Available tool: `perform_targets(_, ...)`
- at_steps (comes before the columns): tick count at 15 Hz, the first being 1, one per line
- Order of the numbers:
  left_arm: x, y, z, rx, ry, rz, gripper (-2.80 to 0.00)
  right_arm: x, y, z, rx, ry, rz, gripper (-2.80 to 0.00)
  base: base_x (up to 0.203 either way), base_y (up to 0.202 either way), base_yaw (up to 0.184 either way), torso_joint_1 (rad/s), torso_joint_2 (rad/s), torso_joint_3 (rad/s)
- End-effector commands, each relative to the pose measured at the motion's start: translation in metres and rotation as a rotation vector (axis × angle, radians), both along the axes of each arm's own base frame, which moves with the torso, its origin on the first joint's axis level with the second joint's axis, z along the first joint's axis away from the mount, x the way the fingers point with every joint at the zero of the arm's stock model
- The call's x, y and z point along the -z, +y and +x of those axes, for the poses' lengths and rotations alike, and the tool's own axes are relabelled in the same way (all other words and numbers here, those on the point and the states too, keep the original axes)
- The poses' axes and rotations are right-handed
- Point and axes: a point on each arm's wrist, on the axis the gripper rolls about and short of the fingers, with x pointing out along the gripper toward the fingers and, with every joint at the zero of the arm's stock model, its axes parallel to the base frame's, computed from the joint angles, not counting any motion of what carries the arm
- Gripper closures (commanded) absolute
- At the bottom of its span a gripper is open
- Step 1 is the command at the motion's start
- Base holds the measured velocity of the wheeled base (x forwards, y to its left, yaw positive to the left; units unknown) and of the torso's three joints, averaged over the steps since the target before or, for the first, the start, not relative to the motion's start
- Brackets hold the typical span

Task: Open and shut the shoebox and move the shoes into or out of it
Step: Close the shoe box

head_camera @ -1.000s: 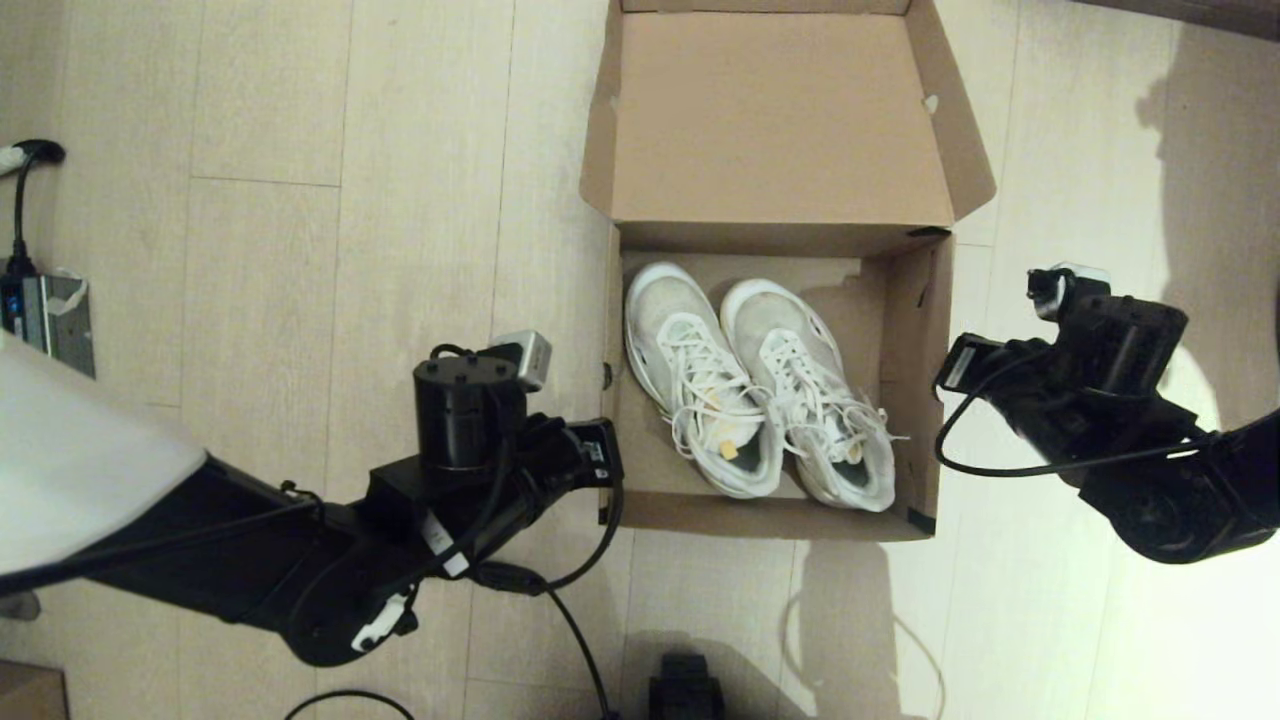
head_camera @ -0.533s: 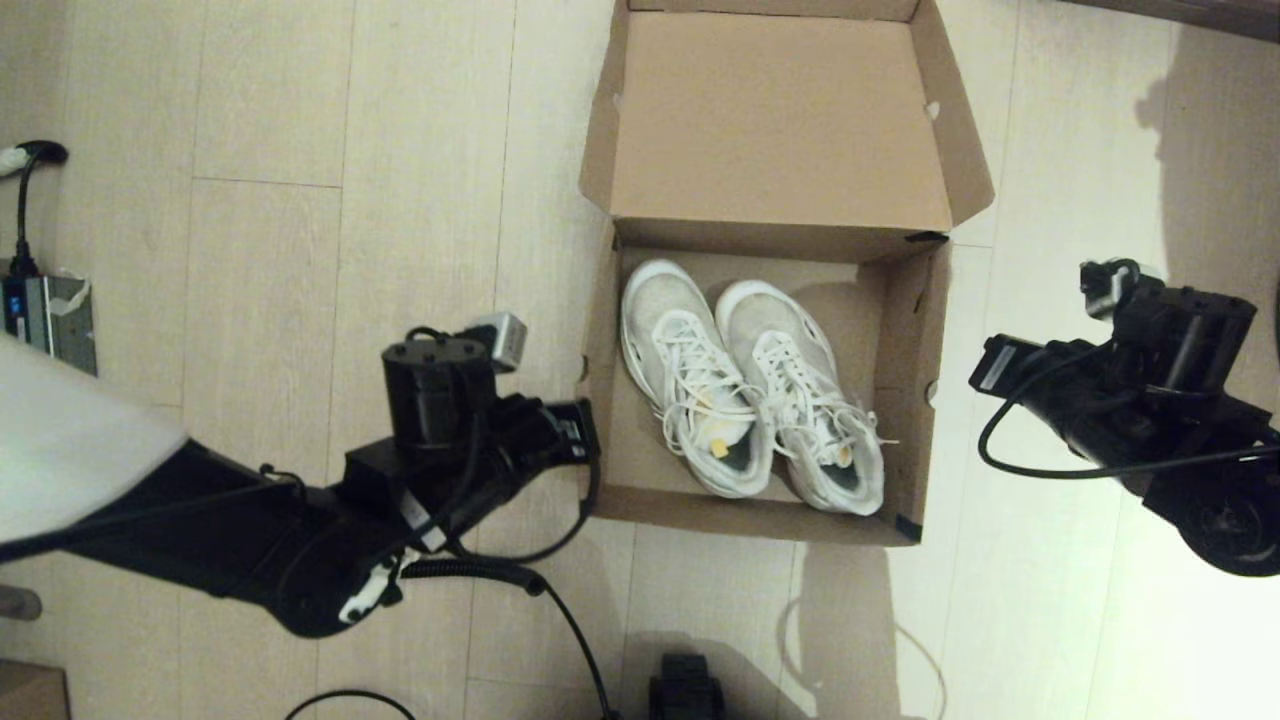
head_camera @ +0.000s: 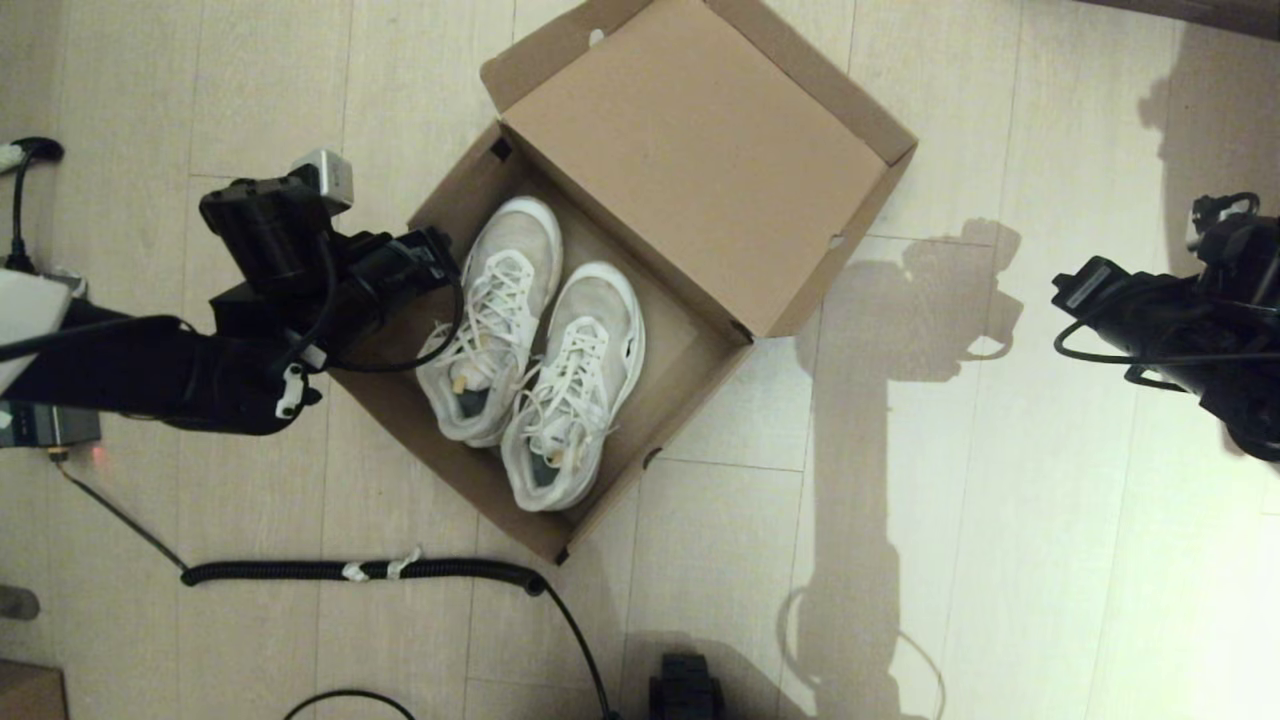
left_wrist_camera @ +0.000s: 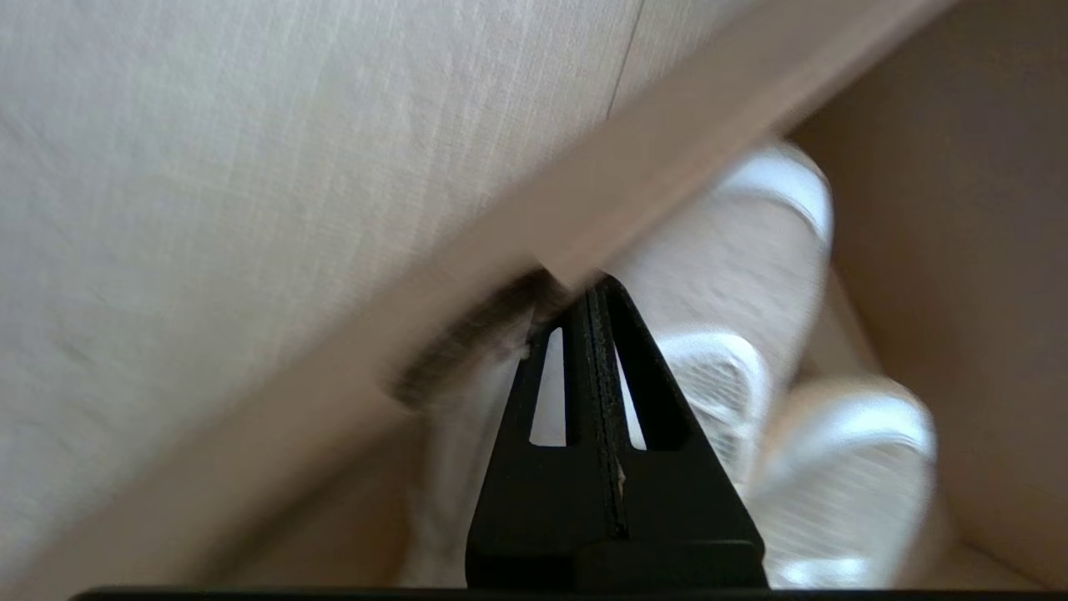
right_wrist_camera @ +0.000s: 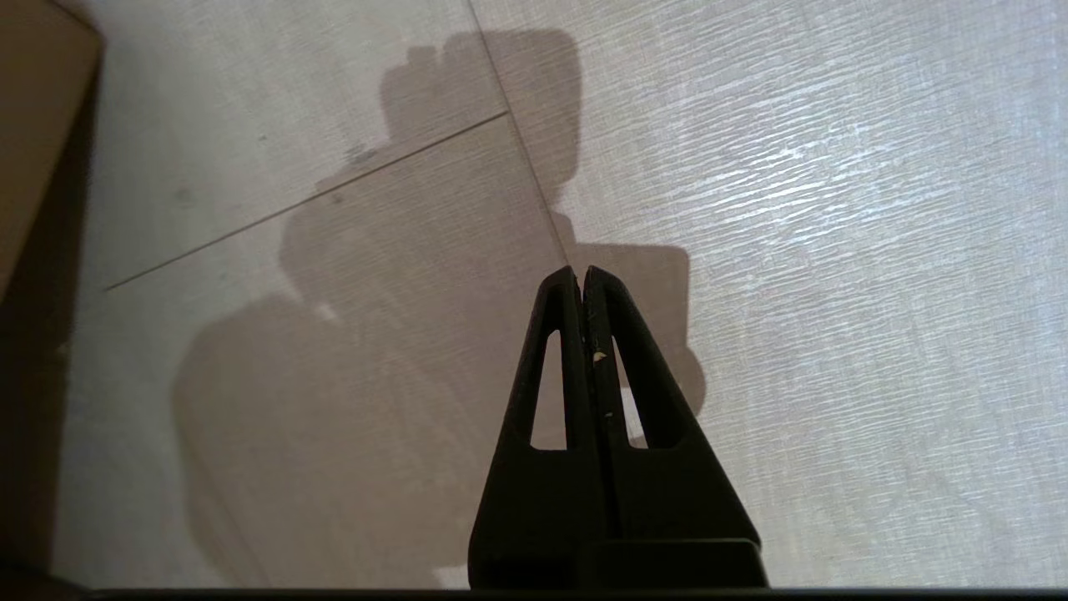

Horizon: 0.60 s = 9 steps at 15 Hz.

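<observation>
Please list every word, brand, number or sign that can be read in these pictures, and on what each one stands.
No text can be read.
Shoebox: plain cardboard, no print showing.
Shoes: no readable brand.
Small white tags on the left arm and right arm: too small to read.

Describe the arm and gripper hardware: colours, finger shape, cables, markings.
Both arms are matte black with loose black cables looped at the wrists. The left gripper and right gripper have black tapered triangular fingers, each with a slot cutout. A small silver-grey camera block tops the left wrist; small white labels mark both arms.
</observation>
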Motion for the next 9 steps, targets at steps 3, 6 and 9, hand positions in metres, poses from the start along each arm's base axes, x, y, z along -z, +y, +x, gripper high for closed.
perform_targets(3,-0.013,-0.014,-0.028,0.041,0.011,-0.03,0.0,0.0,0.0,-0.002,0.002,-0.001,0.003,0.0,0.0,0.0,0.0,0.0,0.0,0.0)
perform_targets(6,-0.059,-0.02,-0.071,0.074,-0.028,-0.041,0.0,0.004,0.002,-0.013,0.002,0.028,-0.022,0.0,0.0,0.0,0.0,0.0,0.0,0.0)
perform_targets(9,-0.1,-0.002,-0.1,0.039,-0.061,-0.019,0.0,0.011,0.005,-0.027,-0.002,0.066,-0.065,0.0,0.0,0.0,0.0,0.0,0.0,0.0)
